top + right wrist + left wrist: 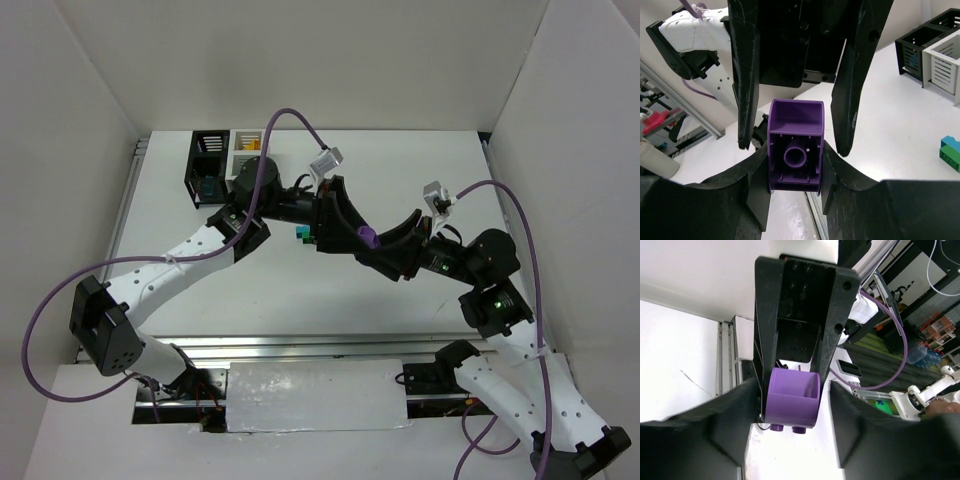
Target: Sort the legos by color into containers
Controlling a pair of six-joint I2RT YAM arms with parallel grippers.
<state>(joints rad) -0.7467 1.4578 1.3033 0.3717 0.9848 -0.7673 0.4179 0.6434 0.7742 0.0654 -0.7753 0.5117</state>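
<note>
Purple plastic toy brick [795,145] is hanging above the middle of the white tabletop [300,300], where the two arms are meeting.

The right gripper [794,172] is pinching the brick by two opposite sides, the hollow underside facing its camera. The left gripper [794,382] is standing spread wider than the brick, one finger on either side of it. White panels [90,120] are walling in the table at the back and both sides. The black slatted bin [205,165] and the white slatted bin [245,145], joined, are sitting at the far-left edge, well apart from the brick. Teal and green bricks [300,236] are lying below the left gripper. Bare table is stretching from there toward the metal rail [300,347] along the near edge.
</note>
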